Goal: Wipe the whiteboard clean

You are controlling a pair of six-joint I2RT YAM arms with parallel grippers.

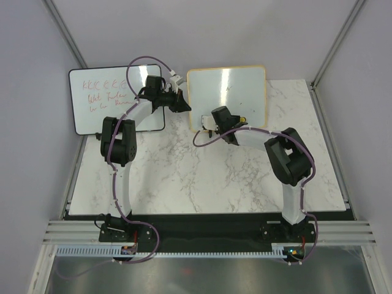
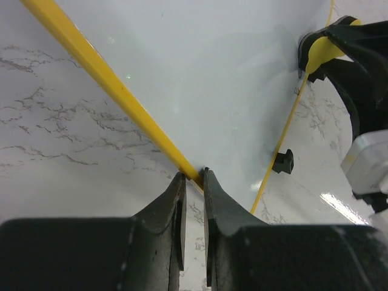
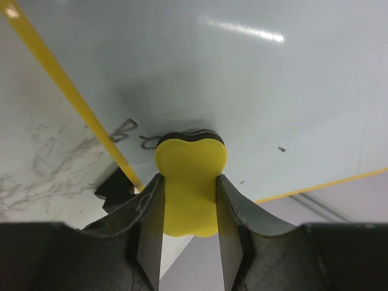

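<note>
The right gripper [image 3: 189, 185] clamps the yellow eraser [image 3: 190, 159] against the whiteboard [image 3: 242, 85]. Dark writing [image 3: 128, 133] remains just beside it, toward the frame [image 3: 73, 94]. The left gripper [image 2: 194, 180] pinches the board's edge.

A robotics lab test cell is indicated. A marble-patterned bench [image 1: 184, 177] is enclosed by plain pale panels [image 1: 30, 92] held in aluminium posts [image 1: 66, 33] at the far corners. Along the near edge, a left arm [image 1: 119, 147] and a right arm [image 1: 288, 162] are bolted beside an aluminium rail [image 1: 67, 233], with a slotted cable duct [image 1: 202, 251] fitted in front.
</note>
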